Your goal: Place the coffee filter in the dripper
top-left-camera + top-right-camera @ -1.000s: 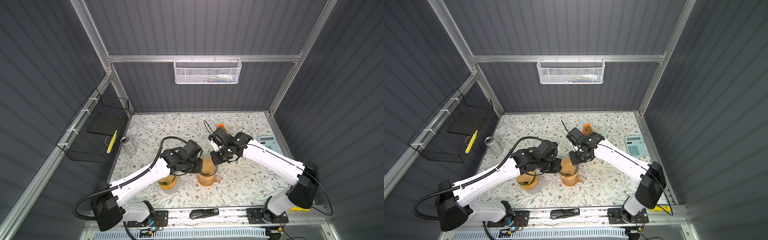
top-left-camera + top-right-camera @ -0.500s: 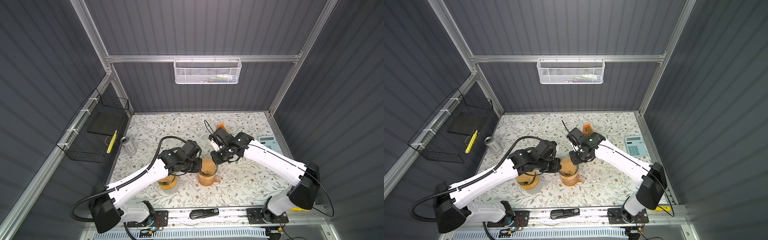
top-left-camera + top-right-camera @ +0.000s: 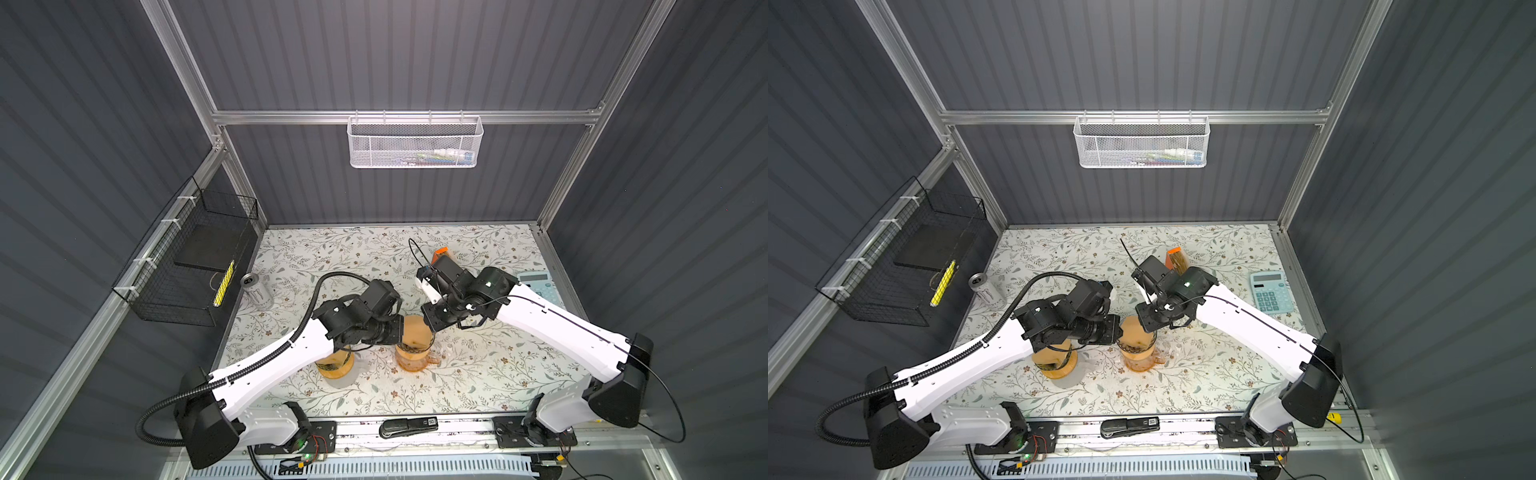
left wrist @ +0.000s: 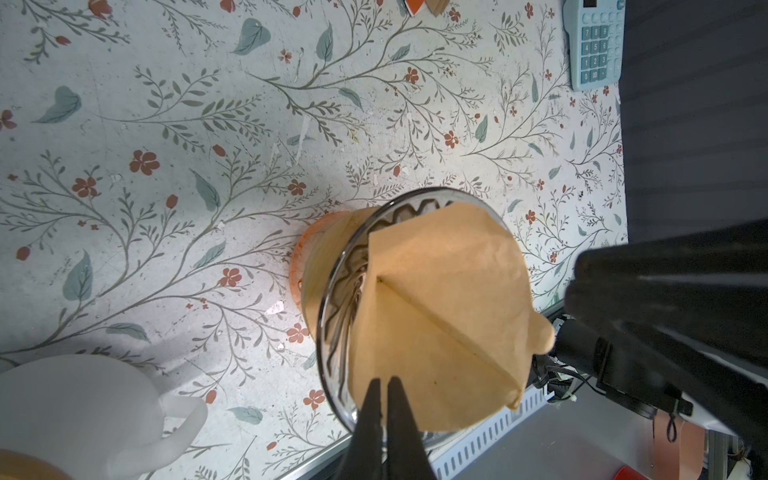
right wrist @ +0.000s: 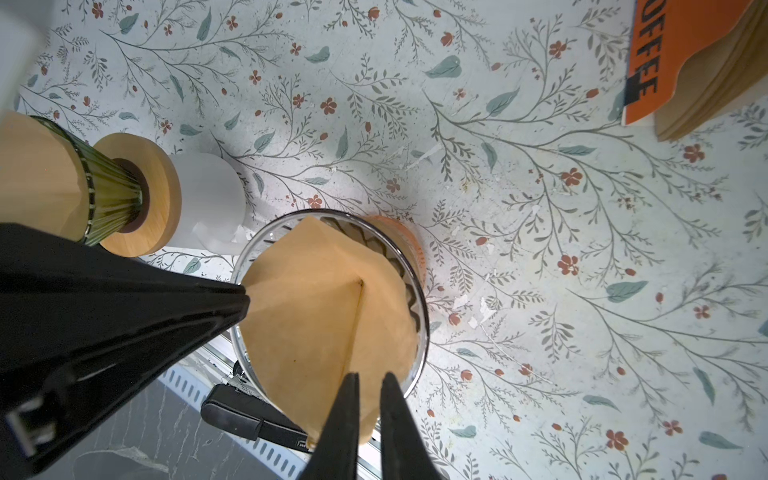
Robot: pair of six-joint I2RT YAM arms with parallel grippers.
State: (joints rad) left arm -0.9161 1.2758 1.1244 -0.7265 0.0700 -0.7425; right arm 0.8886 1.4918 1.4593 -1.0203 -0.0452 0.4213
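In both top views the left pincer (image 3: 398,328) and right pincer (image 3: 430,319) meet from opposite sides over the dripper (image 3: 413,359), which stands near the middle of the floral bench (image 3: 478,374). The tan coffee filter (image 3: 415,332) sits in the dripper's mouth.

Left wrist view: the left pincer's tips are pressed together on the filter's rim, and the cone lies opened inside the glass.

Right wrist view: the right pincer's jaws stand a narrow slit apart, with the filter's near edge showing in the gap. Whether they touch the paper I cannot tell. The left pincer nips the opposite edge.
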